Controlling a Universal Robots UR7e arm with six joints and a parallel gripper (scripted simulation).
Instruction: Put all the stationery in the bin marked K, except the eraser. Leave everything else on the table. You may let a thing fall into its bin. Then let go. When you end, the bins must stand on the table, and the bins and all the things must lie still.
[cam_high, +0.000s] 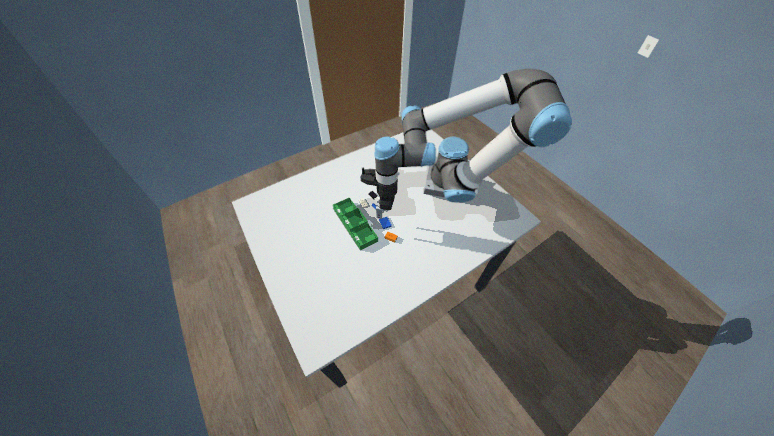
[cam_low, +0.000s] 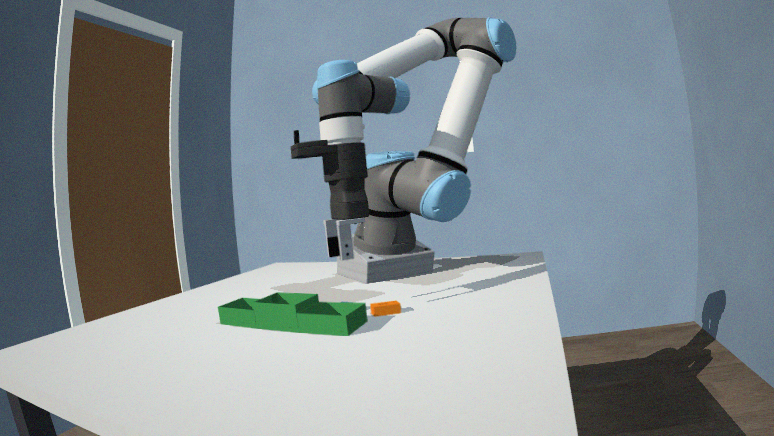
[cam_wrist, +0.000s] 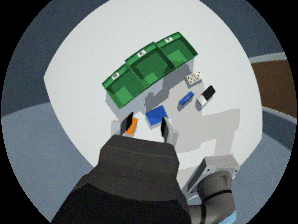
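We saw the green three-bin row (cam_low: 295, 316) nearest in the exterior view, lower centre, with an orange block (cam_low: 385, 308) just beside its right end. Behind them the gripper (cam_low: 339, 241) hung above the table (cam_low: 460, 357), jaws fully open and holding nothing. In the wrist view, a blue item (cam_wrist: 156, 116) lay between the fingertips.

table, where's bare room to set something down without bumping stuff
The wide white stretch of table on the near side of the green bins looks bare. It is crowded between the bins and the arm's base: orange block, blue item and small pieces lie under the open gripper.
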